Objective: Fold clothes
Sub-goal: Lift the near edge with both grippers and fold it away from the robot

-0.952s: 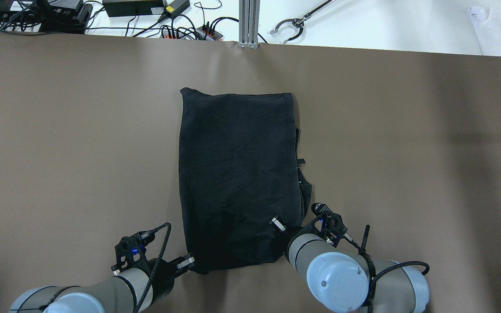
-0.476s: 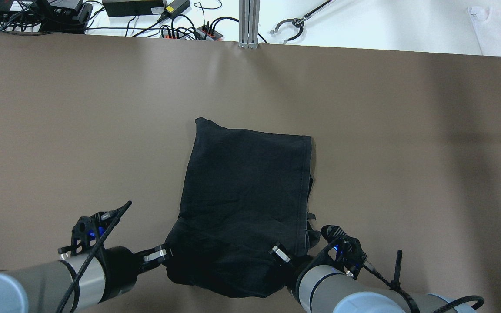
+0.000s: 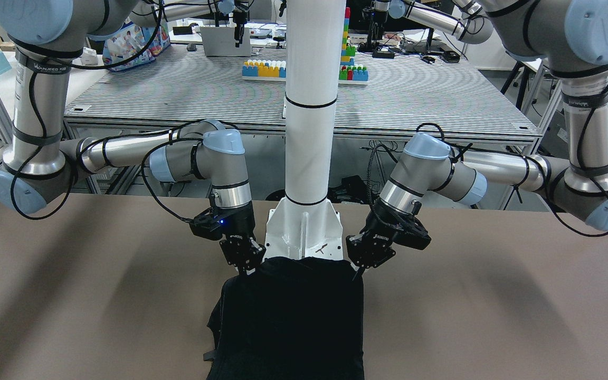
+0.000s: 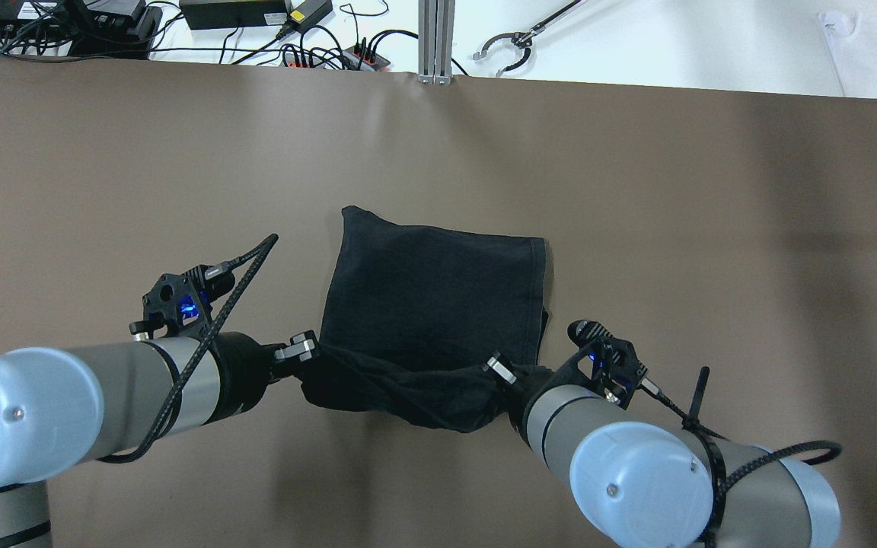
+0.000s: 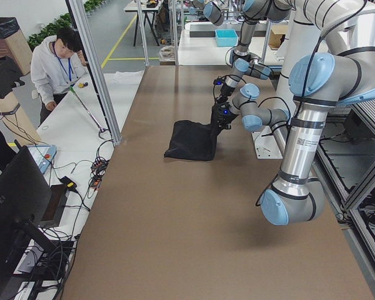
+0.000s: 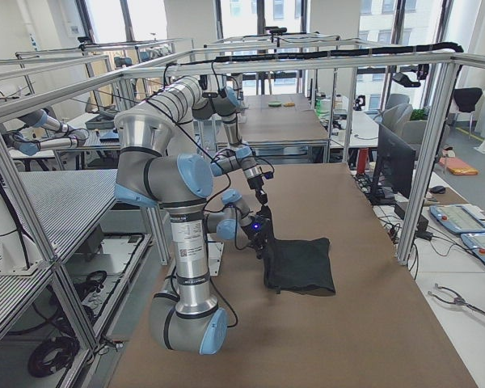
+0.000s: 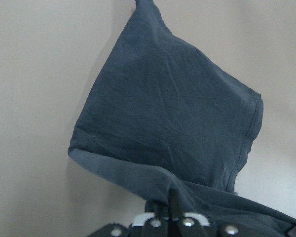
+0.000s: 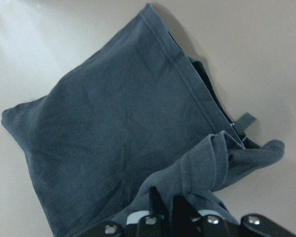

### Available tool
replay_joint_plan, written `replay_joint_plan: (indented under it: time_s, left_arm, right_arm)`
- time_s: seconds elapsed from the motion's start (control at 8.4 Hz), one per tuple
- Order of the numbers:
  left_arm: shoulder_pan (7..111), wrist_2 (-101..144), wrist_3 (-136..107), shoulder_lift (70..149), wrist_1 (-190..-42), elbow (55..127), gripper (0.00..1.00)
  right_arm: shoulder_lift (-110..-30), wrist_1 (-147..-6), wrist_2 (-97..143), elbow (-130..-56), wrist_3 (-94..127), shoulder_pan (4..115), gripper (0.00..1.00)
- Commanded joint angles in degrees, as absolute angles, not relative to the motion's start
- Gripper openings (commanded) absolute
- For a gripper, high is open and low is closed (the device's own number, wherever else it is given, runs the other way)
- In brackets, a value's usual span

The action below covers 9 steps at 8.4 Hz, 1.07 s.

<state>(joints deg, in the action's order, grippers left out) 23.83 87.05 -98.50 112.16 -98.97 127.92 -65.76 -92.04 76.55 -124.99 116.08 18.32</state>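
Note:
The clothes (image 4: 438, 293) are one black fabric piece in the middle of the brown table. Its far part lies flat, and its near edge is raised and sags between my two grippers. My left gripper (image 4: 306, 352) is shut on the near left corner. My right gripper (image 4: 501, 371) is shut on the near right corner. In the front-facing view both hold the edge just in front of the white pillar's base plate (image 3: 304, 232), left gripper (image 3: 359, 268) and right gripper (image 3: 241, 266). Both wrist views look down on the clothes (image 7: 172, 113) (image 8: 113, 123) with pinched fabric at their bottom edges.
Cables and power bricks (image 4: 233, 11), an aluminium post (image 4: 435, 42), a grabber tool (image 4: 518, 38) and a white cloth (image 4: 876, 53) lie on the white bench beyond the table's far edge. A person (image 5: 59, 62) stands by that bench. Bare brown table (image 4: 712, 228) surrounds the clothes.
First both grippers dragged the flat clothes toward the robot. Since half a second ago they have lifted the near edge and carried it forward over the flat part; the far edge stayed put.

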Motion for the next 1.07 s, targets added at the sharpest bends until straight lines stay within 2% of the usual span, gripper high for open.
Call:
replay_joint_plan:
  time_s: [0.0, 0.36, 0.6, 0.95]
  left_arm:
    - [29.6, 87.5, -94.0, 117.7, -97.7, 119.9, 0.0]
    - [33.2, 87.5, -93.3, 128.5, -97.9, 105.1, 0.0]
    - [35.5, 87.5, -92.1, 132.3, -98.0, 97.5, 0.0]
    - [38.6, 87.5, -85.8, 136.1, -99.3, 87.5, 0.0]
  right_arm:
    - [-62.0, -91.8, 76.9, -118.0, 112.9, 24.1, 0.0]
    - [-58.3, -91.7, 77.2, -111.8, 110.6, 27.6, 0.0]
    - [-54.8, -91.4, 77.7, -105.8, 108.7, 29.5, 0.0]
    - [-48.4, -85.6, 80.7, -91.9, 105.4, 34.2, 0.0]
